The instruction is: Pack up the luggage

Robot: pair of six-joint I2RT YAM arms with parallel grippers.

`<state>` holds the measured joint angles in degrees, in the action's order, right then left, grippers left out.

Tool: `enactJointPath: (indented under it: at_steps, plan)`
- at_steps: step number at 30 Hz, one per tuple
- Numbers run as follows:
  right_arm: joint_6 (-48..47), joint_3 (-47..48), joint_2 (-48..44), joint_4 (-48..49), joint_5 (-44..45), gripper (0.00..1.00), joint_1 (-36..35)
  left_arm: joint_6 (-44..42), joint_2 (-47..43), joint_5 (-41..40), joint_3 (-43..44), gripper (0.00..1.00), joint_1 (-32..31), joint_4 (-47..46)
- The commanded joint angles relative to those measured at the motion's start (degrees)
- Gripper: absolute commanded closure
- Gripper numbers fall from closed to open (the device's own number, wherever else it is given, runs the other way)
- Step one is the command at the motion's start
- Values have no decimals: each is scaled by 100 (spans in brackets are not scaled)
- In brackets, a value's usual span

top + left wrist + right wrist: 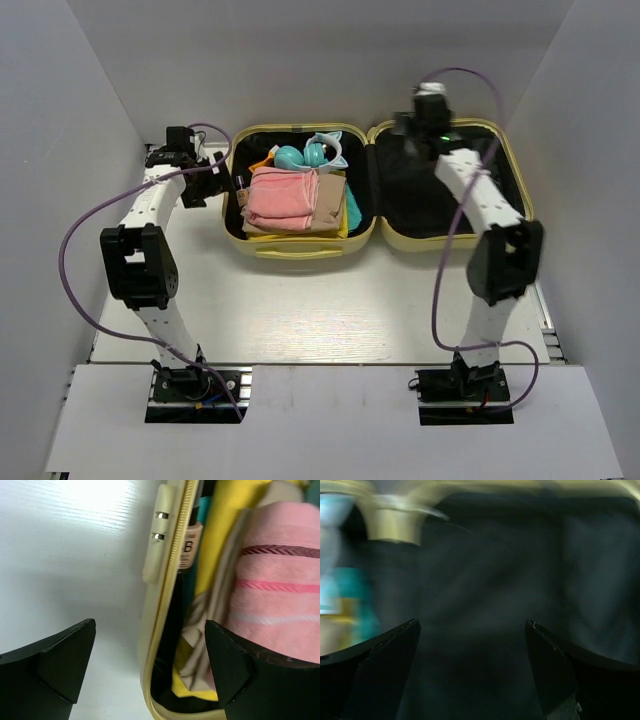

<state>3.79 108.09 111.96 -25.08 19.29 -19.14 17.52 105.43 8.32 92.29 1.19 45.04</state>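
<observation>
The pale yellow luggage (300, 247) lies open at the back of the table. Its left half holds a folded pink towel (279, 196), beige cloth, yellow cloth and teal items. Its right half (440, 238) shows only black lining. My left gripper (222, 185) is open and straddles the left rim (161, 605): one finger outside over the table, the other over the pink towel (280, 585). My right gripper (415, 135) is open and empty above the black lining (485, 580) of the right half; that view is blurred.
White walls close in on the left, right and back. A small cosmetic tube (189, 547) lies just inside the left rim. The white tabletop (330, 310) lies in front of the suitcase. Purple cables loop from both arms.
</observation>
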Motion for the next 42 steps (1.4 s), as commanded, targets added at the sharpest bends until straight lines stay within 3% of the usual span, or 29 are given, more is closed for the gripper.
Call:
enactJointPath:
  at_steps: [1, 4, 7, 11, 13, 17, 20, 27, 30, 32, 33, 34, 35, 40, 42]
  plan:
    - [1148, -1136, -920, -1104, 900, 9, 968, -231, 153, 47, 158, 0, -5, 32]
    - [1194, -2175, -1694, -1017, 1050, 9, 1658, -301, 136, 293, -201, 0, -5, -309]
    - [731, -2625, -2108, -1033, 1147, 9, 2255, -302, 153, 626, -395, 0, -31, -583]
    - [938, -3116, -2310, -1324, 1086, 9, 3011, -249, 311, 583, -405, 6, -75, -557]
    - [992, -3486, -2390, -1088, 666, 9, 3448, -249, 400, 443, -431, 15, -267, -470]
    - [1089, -3918, -2267, -272, -509, 9, 3829, -258, 549, 206, -475, 21, -453, -390]
    - [1403, -3735, -1977, 108, -916, 9, 3944, -240, 610, 30, -633, 29, -611, -382]
    - [2317, -3944, -1731, 864, -1024, 13, 3997, -188, 593, -216, -704, 45, -770, -224]
    - [2494, -4094, -1608, 900, -823, 26, 3988, -152, 515, -295, -721, 51, -778, -188]
    - [2573, -4261, -1642, 873, -550, 49, 3979, -144, 488, -287, -686, 54, -770, -162]
    - [2591, -4340, -1712, 873, -340, 63, 3962, -143, 444, -278, -669, 61, -778, -153]
    - [2591, -4532, -1765, 952, -51, 95, 3935, -135, 444, -269, -660, 65, -778, -162]
    - [2557, -4630, -1844, 1013, 30, 100, 3926, -143, 409, -243, -651, 69, -796, -136]
    - [1417, -4535, -2740, 1172, 303, 100, 3689, -64, 339, -23, -747, 97, -892, -179]
    - [844, -4227, -2995, 1041, 347, 100, 3480, -21, 294, -14, -861, 100, -997, -276]
